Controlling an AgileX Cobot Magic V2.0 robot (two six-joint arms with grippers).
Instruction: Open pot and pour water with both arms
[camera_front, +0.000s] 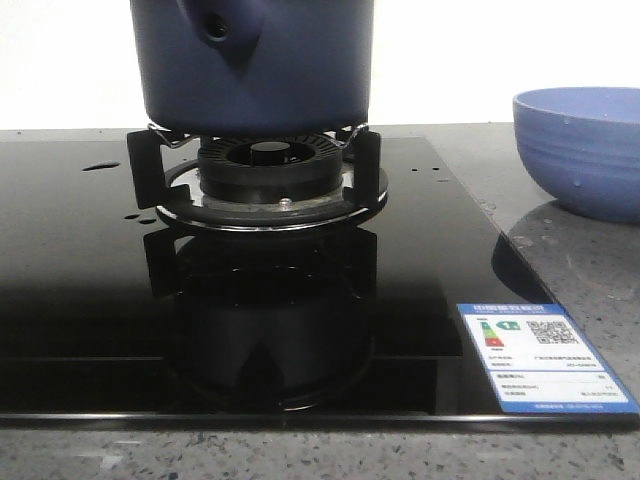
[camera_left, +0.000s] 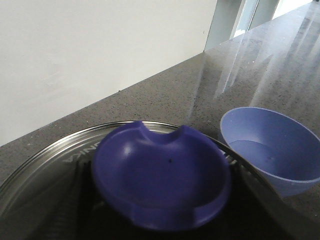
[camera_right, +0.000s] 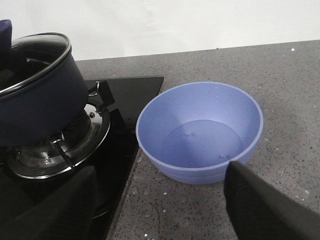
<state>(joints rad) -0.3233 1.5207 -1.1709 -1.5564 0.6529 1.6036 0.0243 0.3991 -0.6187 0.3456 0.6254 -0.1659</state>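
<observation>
The dark navy pot (camera_front: 250, 70) stands on the gas burner's pan supports, its side socket (camera_front: 215, 28) facing me. It also shows in the right wrist view (camera_right: 40, 105), with its glass lid (camera_right: 37, 50) on. My left gripper (camera_left: 160, 200) is over the lid (camera_left: 45, 165), its dark fingers tight against both sides of the blue lid knob (camera_left: 160, 170). My right gripper (camera_right: 160, 210) is open and empty, raised above the counter in front of the light blue bowl (camera_right: 200, 130). Water shows as drops in the bowl's bottom (camera_right: 187, 133) and on the cooktop (camera_front: 100, 166).
The burner (camera_front: 268, 175) sits on a black glass cooktop (camera_front: 80, 260) with an energy label (camera_front: 540, 355) at its front right corner. The light blue bowl (camera_front: 585, 150) stands on the grey speckled counter right of the cooktop. A white wall lies behind.
</observation>
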